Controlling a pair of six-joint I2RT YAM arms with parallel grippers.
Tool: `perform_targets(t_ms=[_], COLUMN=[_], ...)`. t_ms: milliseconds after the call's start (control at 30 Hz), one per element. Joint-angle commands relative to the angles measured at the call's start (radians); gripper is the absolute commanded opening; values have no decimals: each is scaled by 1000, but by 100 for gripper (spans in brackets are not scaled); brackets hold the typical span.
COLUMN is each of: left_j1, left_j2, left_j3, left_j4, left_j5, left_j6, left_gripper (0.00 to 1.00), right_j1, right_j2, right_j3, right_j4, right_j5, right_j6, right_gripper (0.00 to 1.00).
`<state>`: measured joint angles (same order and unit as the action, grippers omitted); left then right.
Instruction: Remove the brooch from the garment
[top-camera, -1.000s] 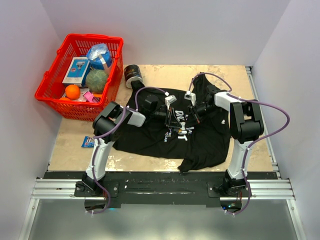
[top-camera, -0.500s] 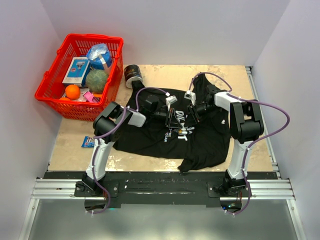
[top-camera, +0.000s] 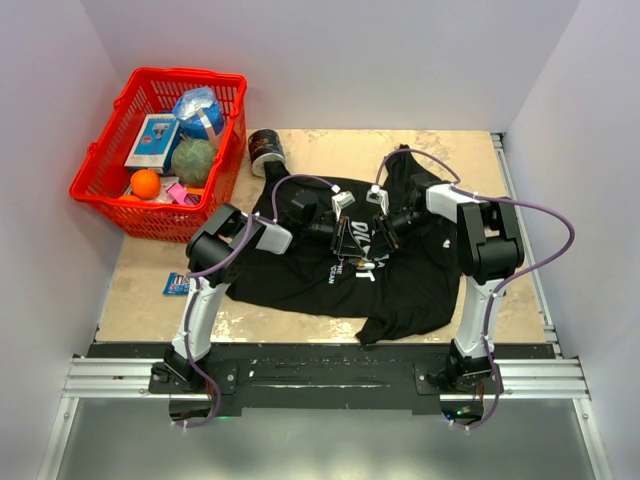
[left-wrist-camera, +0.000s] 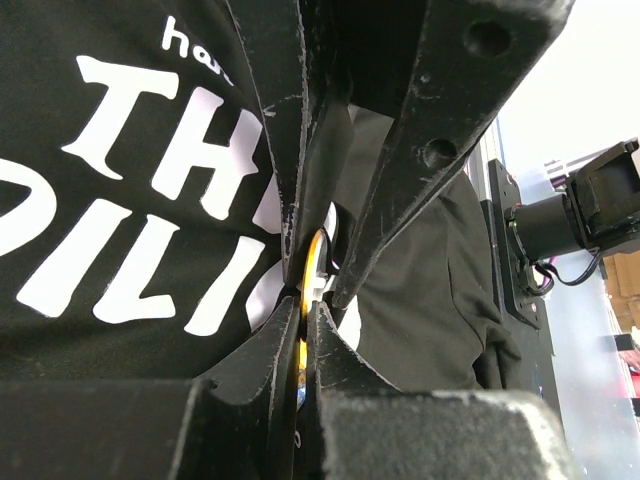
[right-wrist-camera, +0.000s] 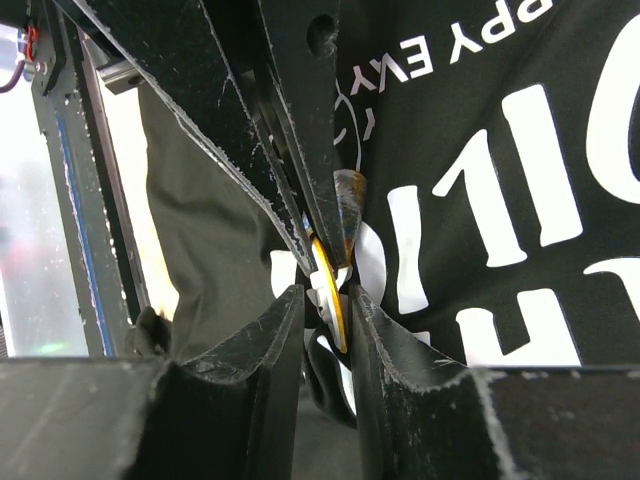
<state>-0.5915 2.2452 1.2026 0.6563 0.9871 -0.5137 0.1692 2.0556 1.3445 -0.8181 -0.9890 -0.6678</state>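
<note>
Left gripper (left-wrist-camera: 303, 306) was pinched shut on the brooch's (left-wrist-camera: 316, 255) yellow rim, at the shirt's (top-camera: 300, 275) printed chest; right gripper (right-wrist-camera: 327, 296) stood slightly parted astride that rim, grip unclear

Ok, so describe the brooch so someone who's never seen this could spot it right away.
Find the black T-shirt spread on the table, then the white lettering on its chest, where the left gripper and right gripper meet. The brooch is the thin disc with a yellow rim, seen edge-on between their fingertips, the only yellow on that black-and-white cloth.
</note>
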Motion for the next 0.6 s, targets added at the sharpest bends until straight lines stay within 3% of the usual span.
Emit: perform_targets(t_ms=[0,567], left_j1=[-4,-2], left_j2=[5,5], left_j3=[31,34], left_j4=[40,32], left_j5=[4,10], left_j6=[-9,0], left_gripper=[0,0], right_j1=[3,3], right_j2=[-3,15], right_j3=[36,54], right_j4=[-29,-21], right_j5=[-34,-20], right_j6=[-38,-14], right_gripper=[28,17])
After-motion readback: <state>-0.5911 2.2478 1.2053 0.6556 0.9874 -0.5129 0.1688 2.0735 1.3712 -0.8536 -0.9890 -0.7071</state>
